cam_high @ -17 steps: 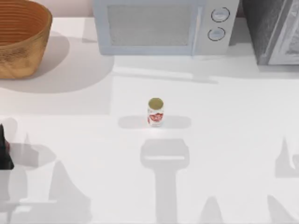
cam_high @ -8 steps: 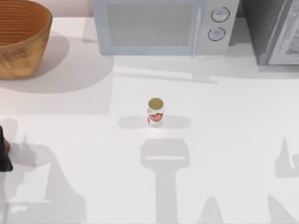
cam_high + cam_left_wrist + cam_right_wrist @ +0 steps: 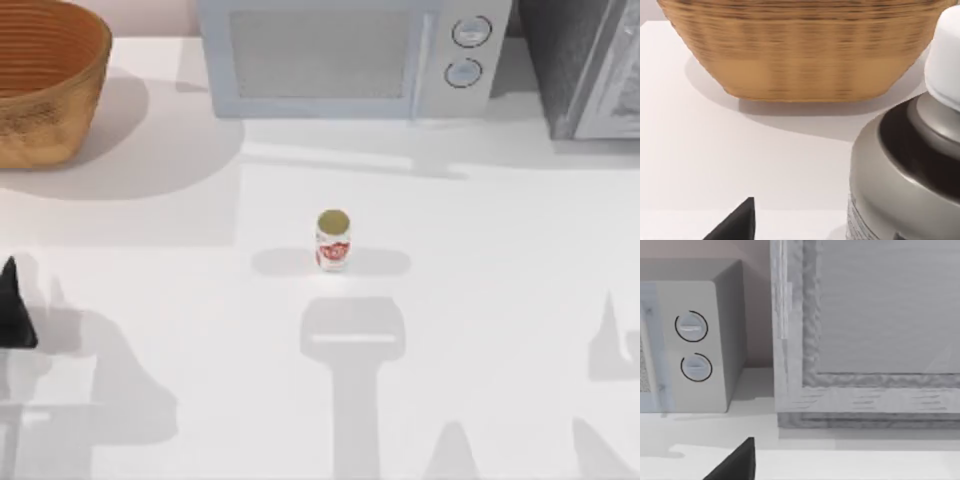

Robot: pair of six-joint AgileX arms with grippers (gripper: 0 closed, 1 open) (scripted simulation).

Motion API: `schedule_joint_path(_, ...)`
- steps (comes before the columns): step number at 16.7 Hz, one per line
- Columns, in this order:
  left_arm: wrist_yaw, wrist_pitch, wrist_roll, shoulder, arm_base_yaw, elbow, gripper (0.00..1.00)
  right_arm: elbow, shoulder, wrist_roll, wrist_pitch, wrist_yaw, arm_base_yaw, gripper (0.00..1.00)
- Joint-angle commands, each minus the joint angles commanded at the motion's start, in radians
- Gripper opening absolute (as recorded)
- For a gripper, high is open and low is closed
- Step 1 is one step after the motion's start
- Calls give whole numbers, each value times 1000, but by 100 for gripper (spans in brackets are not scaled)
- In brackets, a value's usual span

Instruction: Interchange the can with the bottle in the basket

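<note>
The can (image 3: 332, 240), white and red with a dull gold top, stands upright near the middle of the table. The orange-brown woven basket (image 3: 40, 85) sits at the far left corner and rises ahead in the left wrist view (image 3: 800, 55). A bottle (image 3: 900, 180) with a grey body, dark shoulder and white cap looms close to the left wrist camera, outside the basket. I cannot tell whether it is held or resting. My left gripper (image 3: 13, 310) is a dark shape at the table's left edge, well left of the can. A dark tip of my right gripper (image 3: 735, 465) points toward the back right appliances.
A white microwave (image 3: 350, 55) with two round dials stands at the back centre. A grey textured appliance (image 3: 590, 65) fills the back right corner. Arm shadows fall across the white table (image 3: 480, 330) in front of the can.
The dark shape of my left gripper at the left edge has shifted slightly up and inward, and its shadow has moved left. The can and basket stay put.
</note>
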Motion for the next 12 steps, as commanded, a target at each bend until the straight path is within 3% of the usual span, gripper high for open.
schedule_joint_path(10,-52,-2,-12,76,-54,83,100,0,0,0,0,0,0,100)
schedule_joint_path(12,-52,-2,-12,76,-54,83,85,0,0,0,0,0,0,100)
